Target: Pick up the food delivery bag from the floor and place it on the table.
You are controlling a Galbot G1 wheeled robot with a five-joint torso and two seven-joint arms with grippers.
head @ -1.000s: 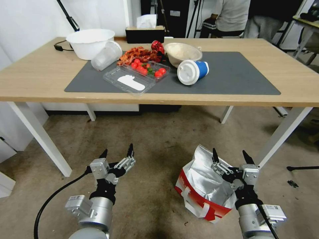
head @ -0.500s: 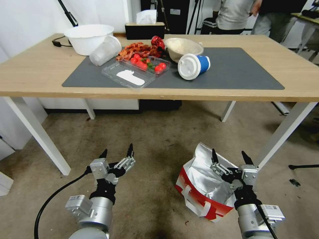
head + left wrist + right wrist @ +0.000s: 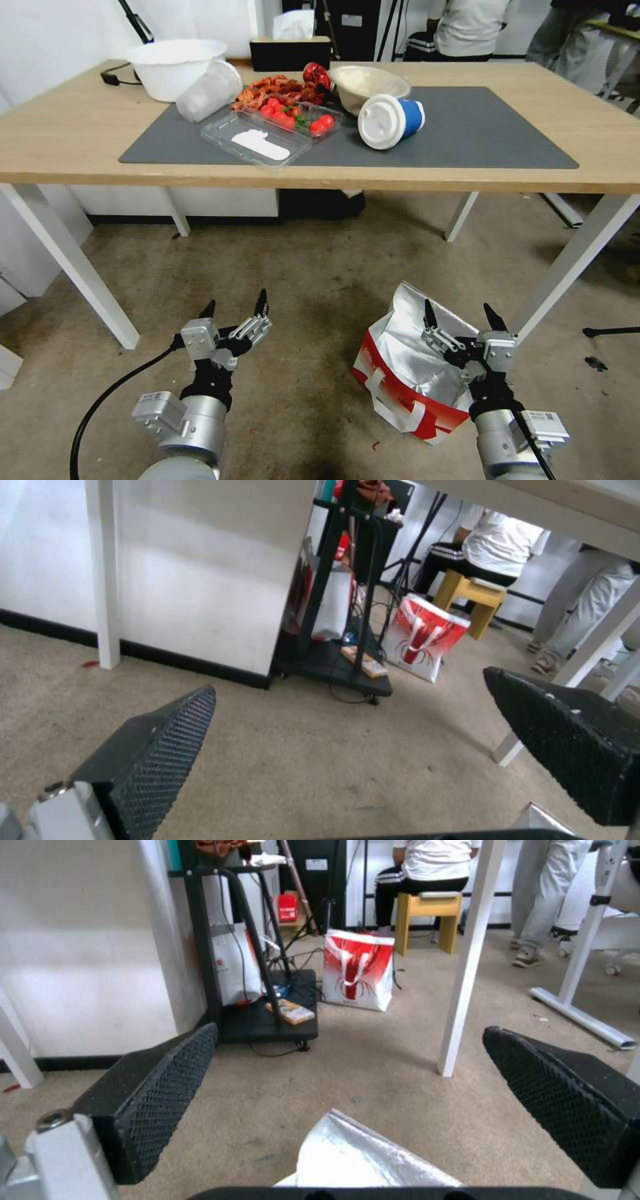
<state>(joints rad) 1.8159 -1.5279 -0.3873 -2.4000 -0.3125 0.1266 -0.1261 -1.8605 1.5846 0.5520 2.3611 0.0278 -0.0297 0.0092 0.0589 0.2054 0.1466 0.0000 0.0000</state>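
The boxy white-and-red food delivery bag point(image 3: 407, 373) with silver foil lining stood open on the beige carpet point(image 3: 300, 280), directly under the right gripper point(image 3: 460, 315), whose black fingers were spread wide above the foil mouth without touching it. The left gripper point(image 3: 235, 305), likewise spread, hovered over bare carpet well apart from the bag. Beyond stood the light-wood table point(image 3: 60, 133) on white legs, carrying a dark grey mat point(image 3: 480, 127).

A lab or test room is showing here. Tripods point(image 3: 303, 895) and cables are standing on carpet point(image 3: 300, 280); one person is sitting on a stool and another is standing behind the table point(image 3: 67, 133).
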